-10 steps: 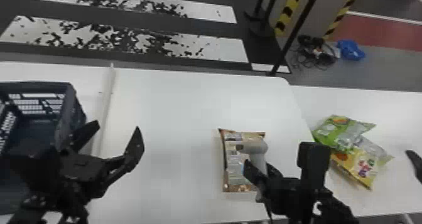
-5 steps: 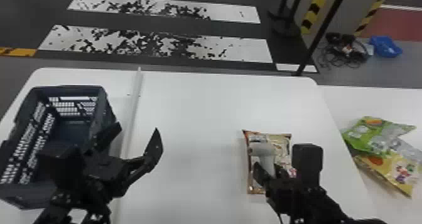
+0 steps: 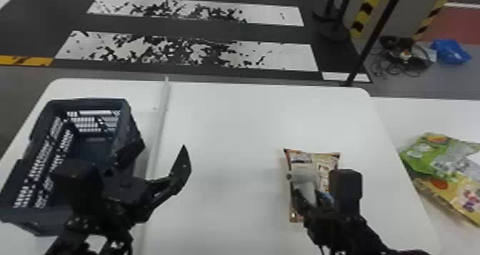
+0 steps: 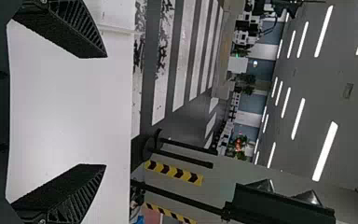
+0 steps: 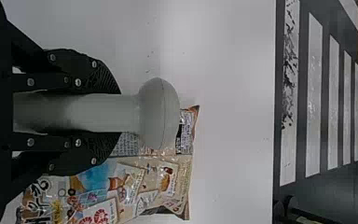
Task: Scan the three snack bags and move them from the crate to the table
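One snack bag (image 3: 323, 163): flat on the desk (image 3: 221, 129), under the scanner (image 3: 305, 175)
Right gripper (image 3: 311, 199): closed around the scanner's handle
Left gripper (image 3: 162, 144): open, near the crate (image 3: 85, 102)
Green bag (image 3: 416, 158), yellow bag (image 3: 446, 193): together, right of the desk

The right gripper (image 3: 309, 195) held a pale grey scanner (image 5: 158, 114) by its handle, one black finger pressed to each side. A snack bag (image 5: 168, 182), mostly beige with a blue patch and printed food pictures, lay on the white tabletop (image 5: 228, 93), partly hidden behind the scanner and the gripper. Beyond the tabletop's edge, the dark floor (image 5: 303, 93) had white stripes, one of them badly worn.
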### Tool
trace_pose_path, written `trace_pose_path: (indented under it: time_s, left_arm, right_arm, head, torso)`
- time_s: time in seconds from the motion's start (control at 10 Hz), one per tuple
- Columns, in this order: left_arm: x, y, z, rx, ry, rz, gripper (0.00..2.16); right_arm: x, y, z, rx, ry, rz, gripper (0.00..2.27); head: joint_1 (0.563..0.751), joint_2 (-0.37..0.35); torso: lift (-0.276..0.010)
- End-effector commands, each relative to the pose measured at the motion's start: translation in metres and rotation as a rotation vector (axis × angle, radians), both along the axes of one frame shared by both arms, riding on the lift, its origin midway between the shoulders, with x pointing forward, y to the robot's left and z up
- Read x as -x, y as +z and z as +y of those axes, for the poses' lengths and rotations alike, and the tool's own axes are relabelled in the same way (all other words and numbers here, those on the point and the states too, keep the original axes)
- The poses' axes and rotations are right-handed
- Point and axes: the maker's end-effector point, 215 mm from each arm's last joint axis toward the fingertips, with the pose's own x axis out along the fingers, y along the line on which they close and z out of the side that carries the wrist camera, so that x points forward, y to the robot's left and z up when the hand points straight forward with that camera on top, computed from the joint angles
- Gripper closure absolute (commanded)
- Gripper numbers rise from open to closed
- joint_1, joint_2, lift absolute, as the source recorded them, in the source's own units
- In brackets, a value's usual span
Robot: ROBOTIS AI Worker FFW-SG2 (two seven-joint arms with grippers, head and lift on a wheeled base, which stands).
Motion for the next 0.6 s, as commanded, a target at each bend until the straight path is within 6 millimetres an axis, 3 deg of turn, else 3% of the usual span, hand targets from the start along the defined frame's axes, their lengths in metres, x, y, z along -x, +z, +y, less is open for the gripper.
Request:
trace_pose_path:
  time_s: [0.0,0.3,0.4,0.5]
  left_arm:
    - [0.000,0.001,0.000,0.002,0.000,-0.001,0.02]
    - [0.002,0.001,-0.002,0.011,0.003,-0.001,0.02]
    - [0.001,0.003,-0.002,0.013,0.004,-0.008,0.02]
    - [0.001,0.003,-0.004,0.016,0.004,-0.007,0.02]
  right_arm:
    - [-0.001,-0.004,-0.001,0.002,0.000,0.004,2.05]
    - [0.000,0.002,-0.003,0.001,-0.002,-0.008,2.05]
    - [0.001,0.010,-0.004,-0.017,-0.005,-0.020,2.05]
    - [-0.002,0.031,-0.008,-0.035,-0.014,-0.057,2.05]
  head:
    - [0.695,-0.072]
    - [0.695,-0.074]
    - [0.695,-0.076]
    - [0.695,-0.079]
  torso:
    - [-0.062]
    - [-0.062]
    - [-0.062]
    - [-0.062]
